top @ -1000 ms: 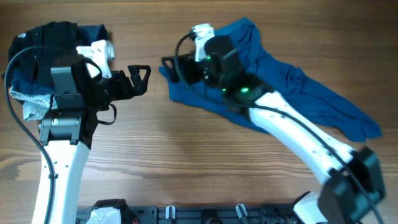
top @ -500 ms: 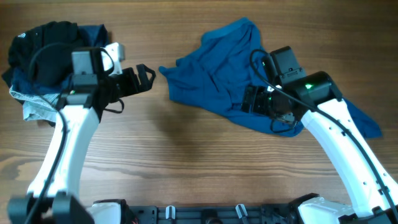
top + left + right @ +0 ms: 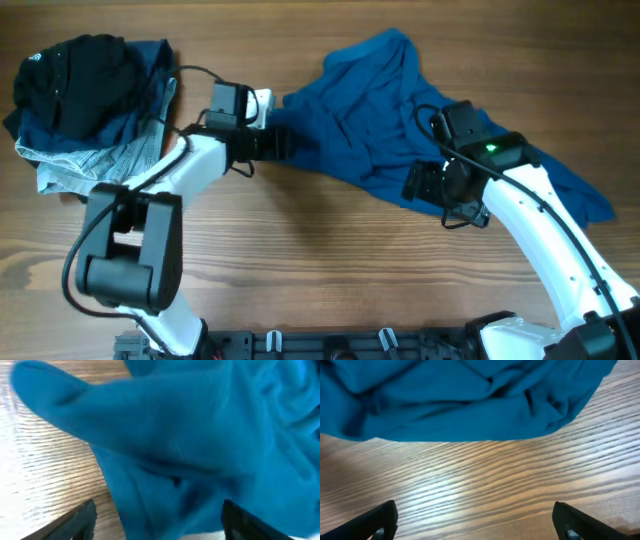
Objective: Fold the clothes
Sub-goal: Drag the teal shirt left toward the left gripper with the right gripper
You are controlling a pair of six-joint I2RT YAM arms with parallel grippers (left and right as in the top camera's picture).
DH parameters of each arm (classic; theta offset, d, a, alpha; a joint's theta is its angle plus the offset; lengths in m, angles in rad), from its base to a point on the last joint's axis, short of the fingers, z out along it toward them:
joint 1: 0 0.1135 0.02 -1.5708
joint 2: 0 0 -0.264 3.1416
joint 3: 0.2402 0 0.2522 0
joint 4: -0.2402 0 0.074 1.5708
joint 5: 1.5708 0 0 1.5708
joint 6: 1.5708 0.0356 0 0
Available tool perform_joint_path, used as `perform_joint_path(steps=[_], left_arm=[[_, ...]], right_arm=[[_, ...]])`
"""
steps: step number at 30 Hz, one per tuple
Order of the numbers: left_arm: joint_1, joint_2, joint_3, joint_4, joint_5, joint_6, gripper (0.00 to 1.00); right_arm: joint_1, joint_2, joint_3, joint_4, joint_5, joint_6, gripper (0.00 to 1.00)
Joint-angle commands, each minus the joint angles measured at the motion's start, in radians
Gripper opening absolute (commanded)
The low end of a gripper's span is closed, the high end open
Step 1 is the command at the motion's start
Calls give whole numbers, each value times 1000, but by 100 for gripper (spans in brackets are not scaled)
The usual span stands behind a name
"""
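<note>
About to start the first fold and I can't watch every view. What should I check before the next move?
1. Left gripper at blue garment corner: ok.
2. Cloth between left fingers: ok; jaws apart, not clamped.
3. Right gripper open: ok.
4. Right gripper over cloth: not ok; only bare table between its fingers.
5. Garment flat: not ok, bunched.
6. Other clothes clear: ok, apart at far left.
</note>
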Motion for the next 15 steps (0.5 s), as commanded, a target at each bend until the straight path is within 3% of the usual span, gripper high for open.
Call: perform_joint_path(steps=[1, 2, 4, 15], left_arm=[[-12, 22, 14, 3, -80, 28, 61], [-12, 22, 14, 2, -80, 28, 55], [-12, 22, 14, -10, -80, 28, 52], [-22, 72, 11, 0, -79, 28, 53]], right_arm=[[-3, -7, -13, 4, -4, 6, 100], [-3, -7, -14, 5, -4, 5, 100], [-3, -7, -14, 7, -4, 5, 100], [-3, -7, -14, 12, 1, 3, 100]])
